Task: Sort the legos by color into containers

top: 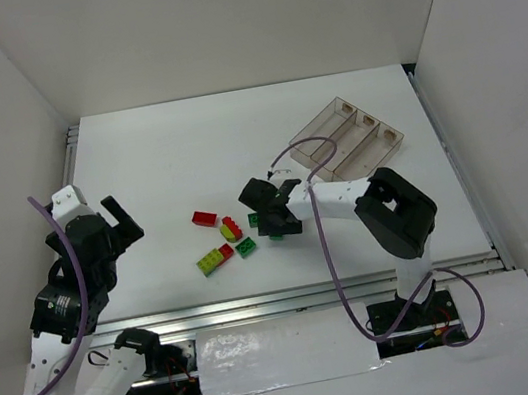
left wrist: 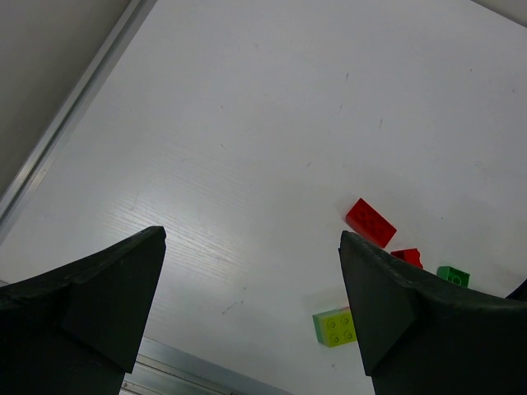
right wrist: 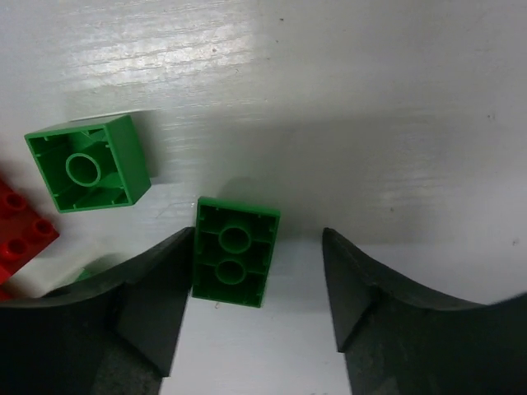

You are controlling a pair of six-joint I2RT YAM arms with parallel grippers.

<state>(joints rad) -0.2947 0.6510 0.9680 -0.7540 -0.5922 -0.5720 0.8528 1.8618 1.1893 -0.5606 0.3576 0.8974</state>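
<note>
Several legos lie in the middle of the table: a red brick [top: 205,218], a red and yellow pair [top: 231,228], a yellow-green and red pair [top: 214,258] and a green brick [top: 246,247]. My right gripper [top: 275,224] is low over their right side. In the right wrist view it [right wrist: 257,276] is open around an upside-down green brick [right wrist: 235,251], which lies against the left finger [right wrist: 156,288] with a gap to the right finger. A second upside-down green brick [right wrist: 86,163] lies beside it. My left gripper [top: 118,222] is open and empty, raised at the left. The three joined clear containers [top: 345,138] stand at the back right.
The left wrist view shows the red brick [left wrist: 370,222], another red one [left wrist: 406,257], a green one [left wrist: 453,276] and the yellow-green one [left wrist: 336,327] to the right of the open left gripper [left wrist: 251,284]. White walls enclose the table; a metal rail [top: 301,298] runs along the front.
</note>
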